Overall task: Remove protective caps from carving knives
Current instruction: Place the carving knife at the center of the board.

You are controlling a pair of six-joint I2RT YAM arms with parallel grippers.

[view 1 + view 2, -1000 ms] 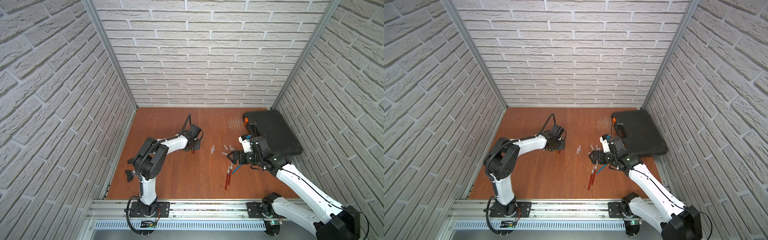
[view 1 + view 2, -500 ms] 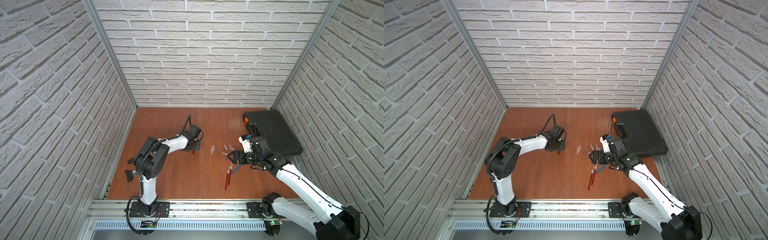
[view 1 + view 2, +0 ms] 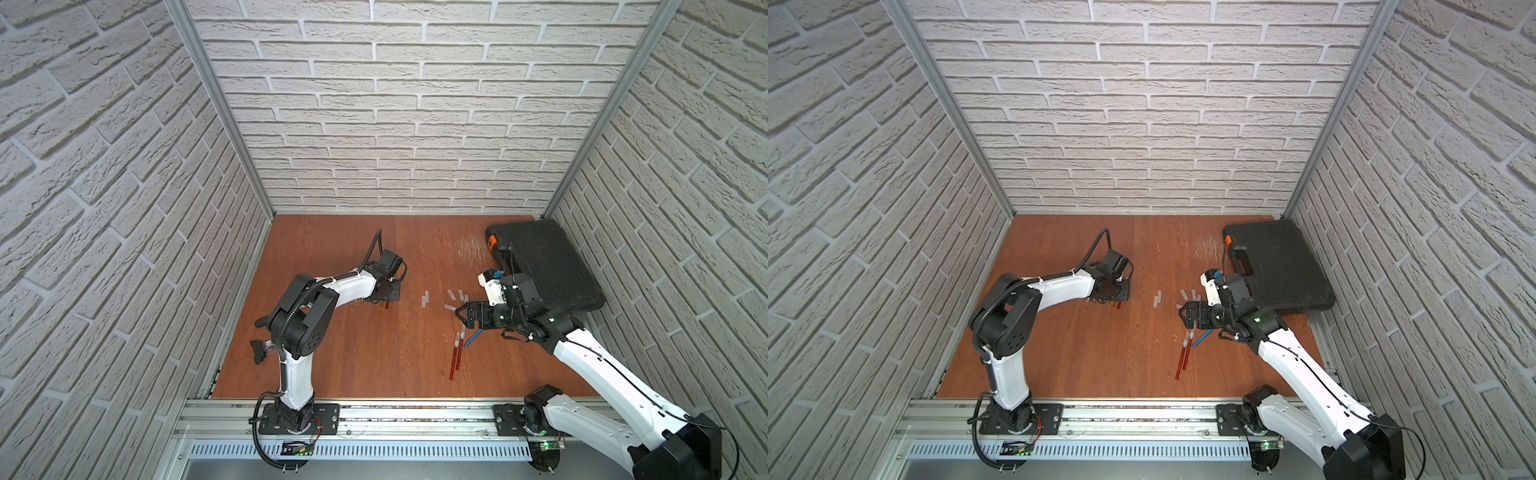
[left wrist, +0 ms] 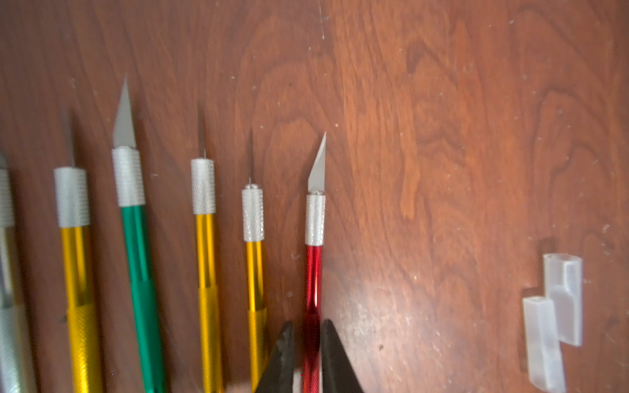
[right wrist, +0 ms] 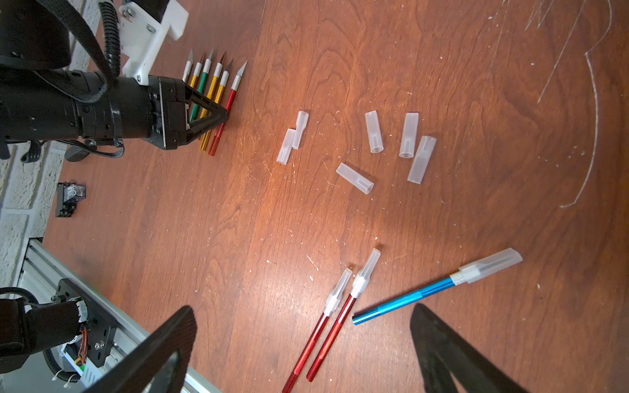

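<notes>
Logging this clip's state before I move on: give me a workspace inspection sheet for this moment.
Surface: wooden tabletop, scratched in places.
Job's things: six bare-bladed knives in a row; two red knives and a blue knife capped; six loose caps.
Clutter: black tool case; small black electrical part.
Hands: left hand flanks the row's red knife, grip unclear; right hand open, empty.
Cables: corrugated conduit on left arm.
Surroundings: brick-pattern walls, aluminium rail.

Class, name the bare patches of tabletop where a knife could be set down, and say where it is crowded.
Free: the near middle of the table, between the left arm's base and the capped knives; also the far strip by the back wall. Crowded: around the loose caps and the uncapped row.
</notes>
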